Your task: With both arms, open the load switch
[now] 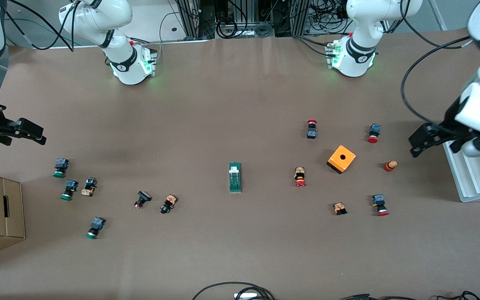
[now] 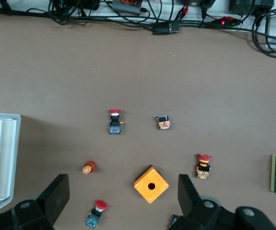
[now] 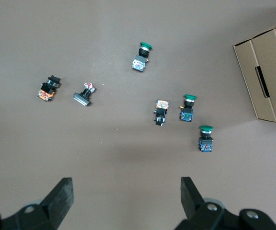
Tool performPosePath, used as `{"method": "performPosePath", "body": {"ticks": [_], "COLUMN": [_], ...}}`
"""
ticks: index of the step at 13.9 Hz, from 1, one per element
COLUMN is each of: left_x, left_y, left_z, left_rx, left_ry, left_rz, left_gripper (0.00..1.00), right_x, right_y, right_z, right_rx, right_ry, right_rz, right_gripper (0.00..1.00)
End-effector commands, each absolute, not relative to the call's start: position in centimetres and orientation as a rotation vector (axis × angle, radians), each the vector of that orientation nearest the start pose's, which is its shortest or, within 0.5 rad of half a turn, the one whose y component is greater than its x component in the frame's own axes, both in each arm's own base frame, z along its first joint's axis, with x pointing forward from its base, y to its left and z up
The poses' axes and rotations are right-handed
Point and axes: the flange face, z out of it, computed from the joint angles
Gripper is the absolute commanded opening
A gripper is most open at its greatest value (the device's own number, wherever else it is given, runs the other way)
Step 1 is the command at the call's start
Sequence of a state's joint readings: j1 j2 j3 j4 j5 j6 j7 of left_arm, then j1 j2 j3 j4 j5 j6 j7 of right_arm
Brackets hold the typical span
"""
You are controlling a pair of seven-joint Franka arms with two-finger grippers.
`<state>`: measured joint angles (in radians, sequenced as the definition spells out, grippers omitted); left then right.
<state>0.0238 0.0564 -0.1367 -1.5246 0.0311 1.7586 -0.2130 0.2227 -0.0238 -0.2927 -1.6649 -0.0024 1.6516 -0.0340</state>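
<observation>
Load switch (image 1: pixel 235 177) lying flat near the middle of the counter (image 1: pixel 223 112), alone, well apart from the orange cube (image 1: pixel 341 158) and the little push buttons. Looks small, hard and light, likely to slide if poked from one side only. Best to pinch the long green sides with one claw and work the small white piece with the other. Left claw (image 1: pixel 420 143) wide open, hanging over the left arm's end. Right claw (image 1: pixel 26 132) wide open too, over the right arm's end. Nothing held yet.
</observation>
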Motion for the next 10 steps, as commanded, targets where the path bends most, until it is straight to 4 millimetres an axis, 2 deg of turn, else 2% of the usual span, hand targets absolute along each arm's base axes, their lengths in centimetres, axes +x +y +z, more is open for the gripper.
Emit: {"method": "performPosePath", "body": {"ticks": [1,2,4,7,10], "left_x": [57.2,57.0,55.9,55.0,54.0], "left_y": [-2.4,-0.7,0.7,0.5,0.0], "left_z": [64.7,64.6,65.2,65.5,64.5], "left_rx": [-3.188,-3.202,-3.216,-3.200,-3.194], "left_ry": [-0.134,-0.157,-0.199,-0.201,-0.204], "left_rz": [-0.242,-0.217,-0.176,-0.143,-0.093], "left_gripper": [1.00,1.00,1.00,1.00,1.00], "right_x": [55.5,55.4,55.5,55.5,55.5], "right_y": [-4.1,-4.2,-4.1,-4.1,-4.1], "right_z": [60.5,60.6,60.5,60.5,60.5], "right_rx": [-3.167,-3.166,-3.167,-3.167,-3.167], "right_ry": [0.070,0.070,0.070,0.070,0.070], "right_rz": [-0.024,-0.026,-0.024,-0.024,-0.024], "right_gripper": [1.00,1.00,1.00,1.00,1.00]}}
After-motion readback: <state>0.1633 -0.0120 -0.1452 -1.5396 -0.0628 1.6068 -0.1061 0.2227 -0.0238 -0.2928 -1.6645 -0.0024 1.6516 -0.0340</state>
